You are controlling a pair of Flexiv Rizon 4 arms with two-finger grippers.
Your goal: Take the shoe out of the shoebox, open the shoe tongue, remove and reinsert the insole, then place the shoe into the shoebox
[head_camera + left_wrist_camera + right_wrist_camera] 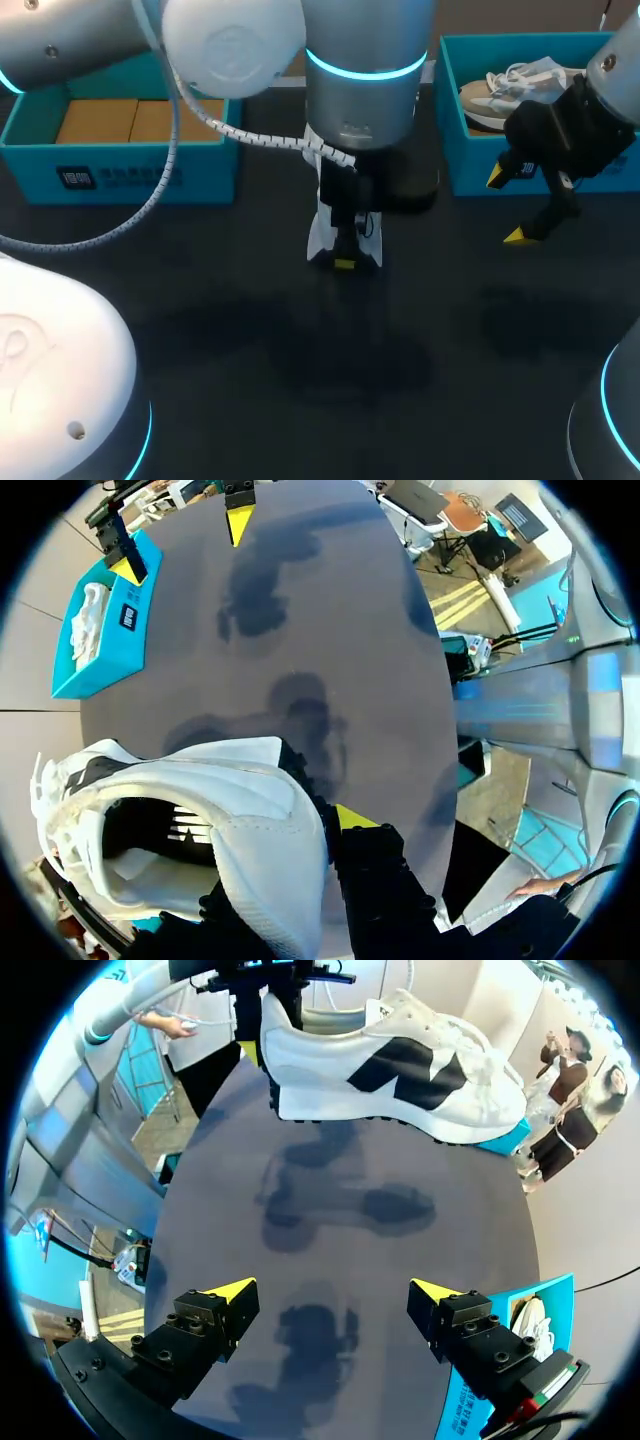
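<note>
Right wrist view: white shoe (400,1070) aloft in grip of left hand (283,1005); right hand (332,1295) spread.

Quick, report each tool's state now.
Left tool: closed on the white shoe, gripping its heel.
Right tool: open, holding nothing.

Head view looks down on the worktop (200,300) from above and behind. Left wrist view sits close against the shoe (260,800); right wrist view sees it from farther off.
</note>
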